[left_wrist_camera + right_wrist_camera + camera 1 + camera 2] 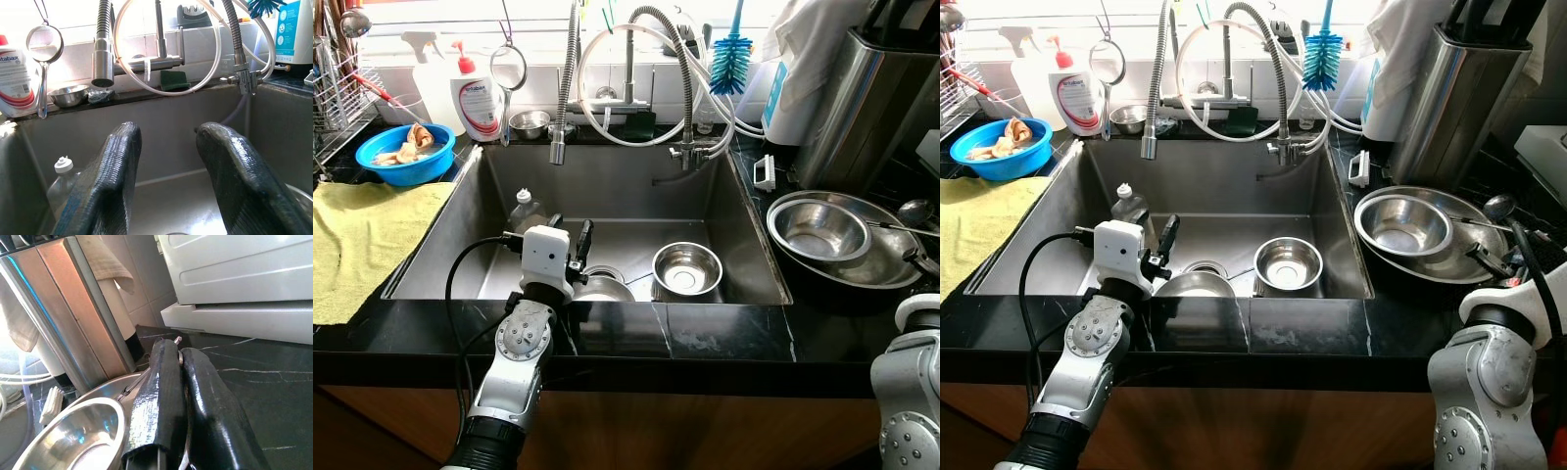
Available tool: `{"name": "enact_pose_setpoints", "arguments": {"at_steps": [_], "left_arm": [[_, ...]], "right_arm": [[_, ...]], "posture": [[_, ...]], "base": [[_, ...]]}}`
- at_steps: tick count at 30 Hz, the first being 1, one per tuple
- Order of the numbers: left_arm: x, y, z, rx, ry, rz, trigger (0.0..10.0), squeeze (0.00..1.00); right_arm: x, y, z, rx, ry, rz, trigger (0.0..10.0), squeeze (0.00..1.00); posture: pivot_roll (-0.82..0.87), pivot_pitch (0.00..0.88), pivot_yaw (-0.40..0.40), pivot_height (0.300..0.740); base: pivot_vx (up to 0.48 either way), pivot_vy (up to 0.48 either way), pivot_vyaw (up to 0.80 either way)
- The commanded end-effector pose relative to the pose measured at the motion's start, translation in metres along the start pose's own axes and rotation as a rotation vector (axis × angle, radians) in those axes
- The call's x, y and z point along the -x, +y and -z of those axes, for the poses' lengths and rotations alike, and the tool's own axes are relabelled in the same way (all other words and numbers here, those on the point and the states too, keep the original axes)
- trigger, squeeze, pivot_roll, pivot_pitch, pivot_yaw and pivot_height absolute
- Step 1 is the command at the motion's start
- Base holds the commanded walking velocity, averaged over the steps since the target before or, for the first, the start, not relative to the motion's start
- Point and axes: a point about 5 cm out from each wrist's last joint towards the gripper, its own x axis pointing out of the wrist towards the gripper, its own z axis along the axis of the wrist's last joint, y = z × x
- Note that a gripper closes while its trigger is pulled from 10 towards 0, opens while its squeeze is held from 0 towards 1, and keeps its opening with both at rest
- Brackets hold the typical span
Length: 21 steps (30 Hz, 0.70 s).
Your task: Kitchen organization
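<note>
With the head camera looking down over the black counter (724, 333), the scene runs near to far like this:
Left arm: silver, reaches up over the front counter edge into the sink (607, 186).
Left gripper (570, 240): low inside the sink near its front wall, fingers (112, 181) spread apart, nothing between them; points toward the back wall and taps.
Right gripper (178, 382): over the counter to the right of the sink, fingers pressed together on a thin metal utensil handle (177, 340) that pokes out past the tips; what utensil it is cannot be told.
Bowl at drain (603, 289): steel, partly hidden by the left wrist, just beside the gripper.
Small steel bowl (686, 268): upright on the sink floor, right of the drain.
Clear bottle (525, 209): white cap, stands in the sink's left part, just behind the left gripper.
Wide steel basin (891, 269): on the counter right of the sink, holds a smaller steel bowl (820, 230).
Ladle (913, 211): lies across the basin's right rim.
Yellow cloth (362, 245): spread on the counter left of the sink.
Blue bowl (406, 155): behind the cloth, holds scraps.
Back ledge: soap pump bottle (478, 98), hanging strainer (509, 69), small steel dish (529, 123), green sponge (174, 80).
Spring faucet (566, 88): spray head hangs over the sink's rear.
Blue bottle brush (730, 61): upright, back right.
Steel canister (862, 98): tall, far right.
</note>
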Motion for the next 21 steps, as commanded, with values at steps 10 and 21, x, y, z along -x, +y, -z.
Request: {"name": "enact_pose_setpoints", "arguments": {"at_steps": [10,21], "left_arm": [[-0.001,0.001,0.000,-0.011,0.007,-0.003,10.0,0.00],[0.001,0.000,0.000,-0.011,0.005,-0.006,10.0,0.00]], "right_arm": [[0.003,0.021,-0.029,0.031,-0.172,-0.094,10.0,0.00],[0.005,0.027,-0.029,0.038,-0.176,-0.127,10.0,0.00]], "posture": [[-0.17,0.000,-0.002,0.740],[-0.17,0.000,-0.003,0.740]], "base": [[0.000,0.000,0.00],[0.000,0.000,0.00]]}}
